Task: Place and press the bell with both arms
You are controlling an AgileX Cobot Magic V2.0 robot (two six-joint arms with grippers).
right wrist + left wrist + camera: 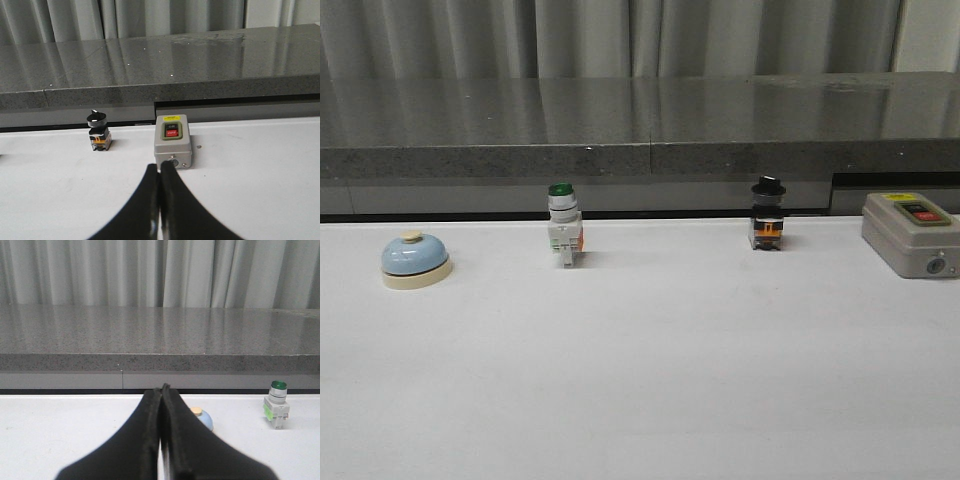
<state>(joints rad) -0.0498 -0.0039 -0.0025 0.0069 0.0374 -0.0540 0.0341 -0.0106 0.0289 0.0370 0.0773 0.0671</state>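
While neither arm shows in the front view, both wrist views show their fingers pressed together and holding nothing: left gripper [161,390], right gripper [160,167].

Bell [415,259] sits upright at the far left of the white table [640,390], well apart from everything else. From the left wrist view its cream button and a sliver of blue dome peek out just beyond the closed fingers, so the left arm is lined up roughly toward it.

Others in the far row, left to right: green-capped switch [563,225], black knob switch [767,214], grey control box [911,233]. Right gripper points at the grey box, not the bell.

Judgement: task at its start, bell untouched. Next move: left fingers must part, straddle the dome low near the cream base, lift and re-place it; right arm must swing left to press the button.
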